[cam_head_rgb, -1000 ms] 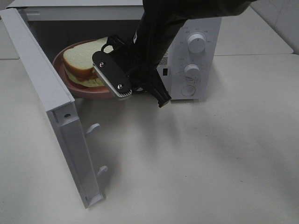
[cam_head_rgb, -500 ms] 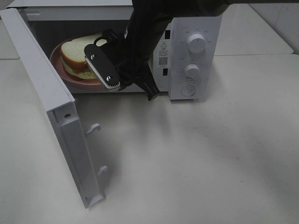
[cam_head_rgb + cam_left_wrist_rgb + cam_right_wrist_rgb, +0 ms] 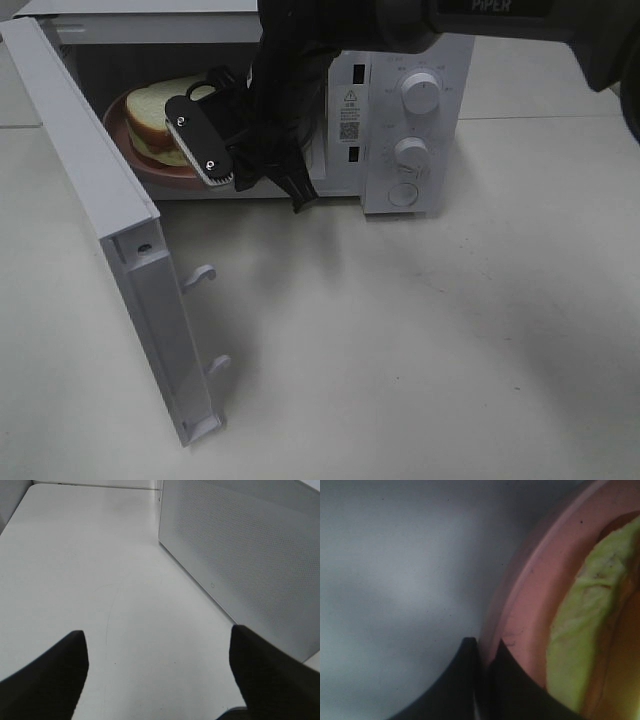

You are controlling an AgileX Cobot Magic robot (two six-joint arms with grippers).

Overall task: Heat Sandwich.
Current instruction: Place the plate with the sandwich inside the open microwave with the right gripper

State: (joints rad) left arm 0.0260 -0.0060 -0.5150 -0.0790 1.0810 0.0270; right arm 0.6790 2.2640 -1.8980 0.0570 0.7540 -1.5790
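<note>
The sandwich (image 3: pixel 152 112), pale bread with yellow-green filling (image 3: pixel 577 630), lies on a round pink plate (image 3: pixel 140 165) inside the open microwave (image 3: pixel 415 60). My right gripper (image 3: pixel 208 150) reaches into the cavity from the upper right. It is shut on the plate's rim (image 3: pixel 535 585), and the right wrist view shows its fingertips (image 3: pixel 484 652) pinched there. The arm hides the plate's right part. My left gripper (image 3: pixel 157 680) shows only in the left wrist view, open and empty above the white table, next to a perforated white panel (image 3: pixel 250 555).
The microwave door (image 3: pixel 110 230) stands swung wide open toward the front left, with its two latch hooks (image 3: pixel 205 272) sticking out. The control panel with two dials (image 3: pixel 420 95) is on the microwave's right. The white table (image 3: pixel 450 340) stretches in front.
My right gripper has moved left and deeper into the microwave, carrying the plate and sandwich further inside the cavity.
</note>
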